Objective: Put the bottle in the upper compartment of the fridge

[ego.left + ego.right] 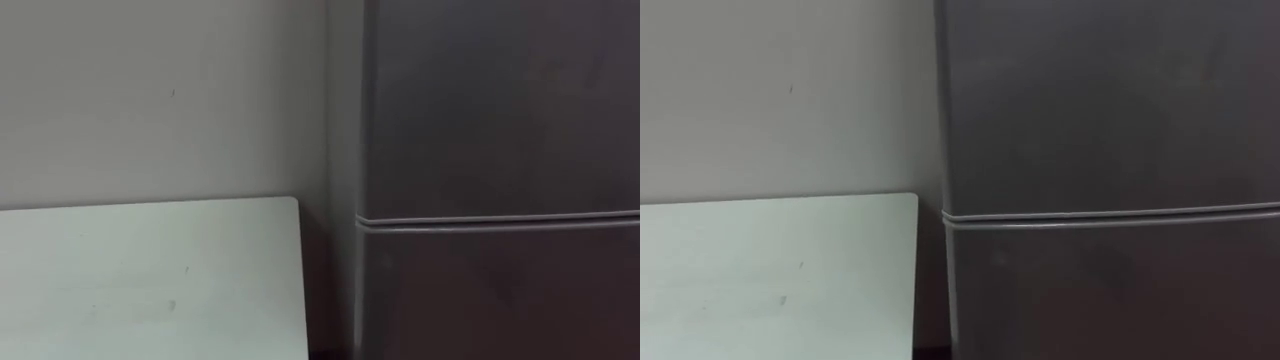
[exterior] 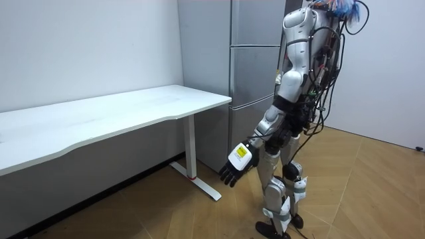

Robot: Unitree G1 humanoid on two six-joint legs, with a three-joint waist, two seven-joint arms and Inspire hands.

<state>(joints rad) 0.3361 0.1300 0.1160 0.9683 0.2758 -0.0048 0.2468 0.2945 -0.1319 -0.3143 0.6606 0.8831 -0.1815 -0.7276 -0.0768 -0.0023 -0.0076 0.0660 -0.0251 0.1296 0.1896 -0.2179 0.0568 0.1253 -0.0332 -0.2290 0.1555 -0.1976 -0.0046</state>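
Fridge (image 1: 500, 120) first: it looks shut, and the seam (image 1: 500, 221) under the upper door (image 1: 1100, 100) sits low in the eye views, so you are facing that door close up. I judge the step in hand to be opening it. No handle is plain to see, so find the opening edge before you reach, and stand where the door can swing past you. The table (image 2: 133, 109) ends just beside the fridge on your left, so keep your elbow off its corner. From the room view you get your stance before the fridge, and the left robot hand (image 2: 234, 167) hanging low by the thigh, fingers relaxed and holding nothing. From the eye views you get the seam and the table edge up close. Where the bottle is you cannot tell from these pictures, so settle that before you open anything.
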